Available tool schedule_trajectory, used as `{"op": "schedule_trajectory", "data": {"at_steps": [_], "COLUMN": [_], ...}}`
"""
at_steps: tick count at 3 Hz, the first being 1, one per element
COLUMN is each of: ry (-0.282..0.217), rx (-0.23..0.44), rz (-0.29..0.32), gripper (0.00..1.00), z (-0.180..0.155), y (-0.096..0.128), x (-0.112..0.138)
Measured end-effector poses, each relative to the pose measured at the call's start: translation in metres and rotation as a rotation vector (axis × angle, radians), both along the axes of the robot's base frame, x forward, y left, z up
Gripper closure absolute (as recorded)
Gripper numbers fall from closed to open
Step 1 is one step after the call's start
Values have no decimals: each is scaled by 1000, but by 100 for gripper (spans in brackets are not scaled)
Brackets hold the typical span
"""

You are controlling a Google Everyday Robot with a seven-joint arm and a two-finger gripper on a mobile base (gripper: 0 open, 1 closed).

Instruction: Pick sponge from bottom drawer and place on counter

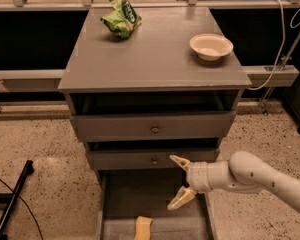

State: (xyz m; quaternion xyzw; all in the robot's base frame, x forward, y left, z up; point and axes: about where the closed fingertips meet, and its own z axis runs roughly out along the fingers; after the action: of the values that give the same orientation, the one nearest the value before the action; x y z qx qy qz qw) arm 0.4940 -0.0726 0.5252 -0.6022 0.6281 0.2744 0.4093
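Note:
The pale-yellow sponge (143,228) lies on the grey floor of the pulled-out bottom drawer (121,198), near the frame's lower edge and partly cut off. My gripper (178,182) is open, its two tan fingers spread one above the other, over the drawer's right side, up and to the right of the sponge and apart from it. It holds nothing. The white arm reaches in from the lower right. The grey counter (155,51) tops the cabinet above.
A green snack bag (121,18) sits at the counter's back left and a white bowl (210,46) at its right. Two upper drawers with round knobs (154,129) are slightly open. A black bar (12,204) lies on the speckled floor at left.

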Motion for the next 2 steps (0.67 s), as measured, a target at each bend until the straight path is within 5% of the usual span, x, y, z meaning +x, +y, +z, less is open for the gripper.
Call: {"op": "schedule_trajectory", "data": {"at_steps": [2], "ry": [7], "rx": [-18], "rz": [74], "gripper": [0], "z": [-48], "y": [4], "x": [23]}}
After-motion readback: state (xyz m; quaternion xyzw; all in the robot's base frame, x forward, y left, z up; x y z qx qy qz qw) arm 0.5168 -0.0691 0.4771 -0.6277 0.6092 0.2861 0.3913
